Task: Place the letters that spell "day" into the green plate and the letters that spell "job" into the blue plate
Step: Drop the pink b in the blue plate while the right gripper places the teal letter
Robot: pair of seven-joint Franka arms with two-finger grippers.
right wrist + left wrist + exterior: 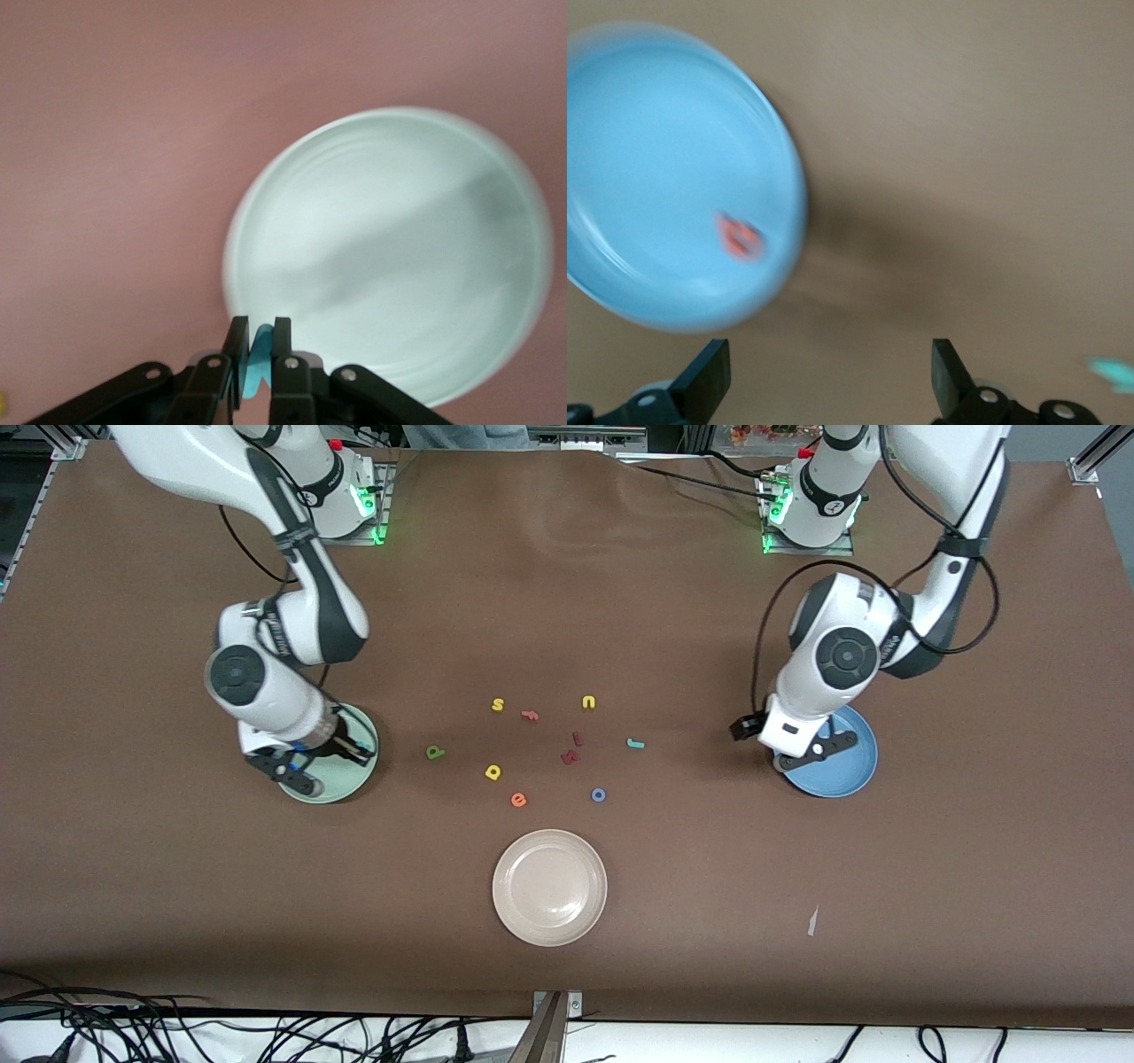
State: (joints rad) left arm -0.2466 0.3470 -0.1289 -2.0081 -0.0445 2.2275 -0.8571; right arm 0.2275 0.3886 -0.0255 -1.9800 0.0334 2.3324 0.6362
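My right gripper (353, 749) hangs over the green plate (341, 793), shut on the teal y (259, 352), which is pinched upright between its fingers above the plate's rim (266, 204). My left gripper (819, 749) stands open and holds nothing over the blue plate (850, 775). In the left wrist view the pink-red b (740, 237) lies in the blue plate (656, 133). On the table between the plates lie the olive d (434, 752), yellow a (493, 771), teal j (634, 743) and blue o (598, 794).
Among those letters also lie a yellow s (498, 705), pink-red f (530, 715), yellow u (588, 702), two dark red letters (571, 749) and an orange e (518, 800). A beige plate (549, 930) sits nearer the front camera.
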